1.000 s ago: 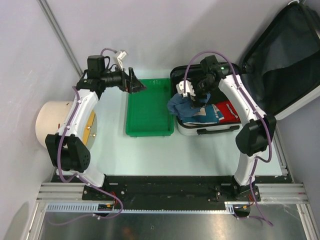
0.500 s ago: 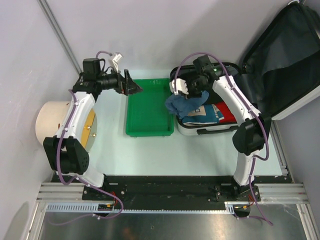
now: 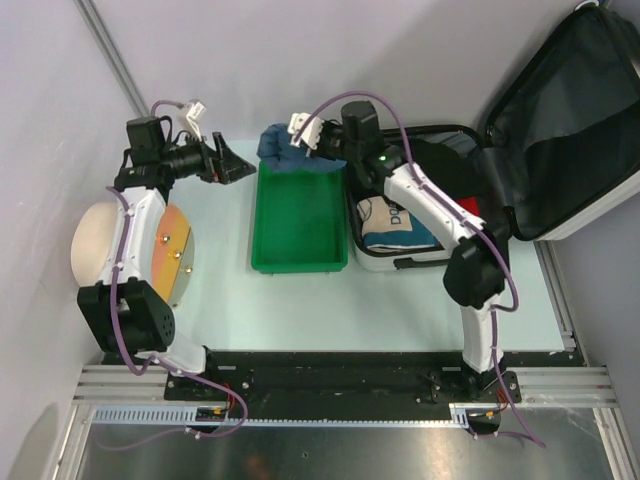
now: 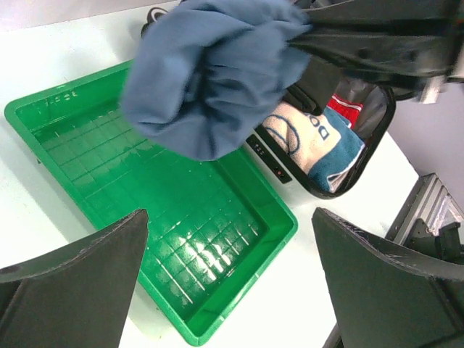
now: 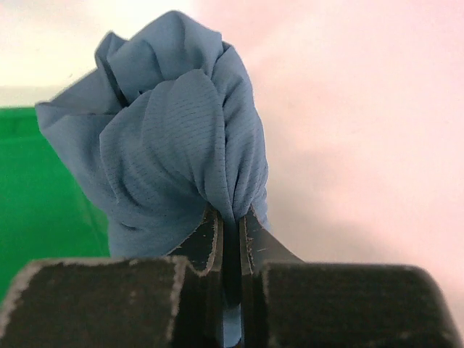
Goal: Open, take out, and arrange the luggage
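pale table (image 3: 400, 300), grey walls all round. luggage (image 3: 415, 262) lies open at the right, base just beside the green tray (image 3: 300, 225), lid leaning back toward the right wall. folded clothes inside, white-and-teal (image 3: 395, 222) and red (image 3: 470, 210).

right gripper (image 3: 300, 135): pinched tight on a bunched blue cloth (image 3: 280, 145), outside the luggage, left of its rim, over the tray's far end.

left gripper (image 3: 232, 165): jaws spread wide, holding nothing, off the tray's far-left corner, well apart from the luggage with the tray between.

cream cylinder (image 3: 95, 235) at far left.
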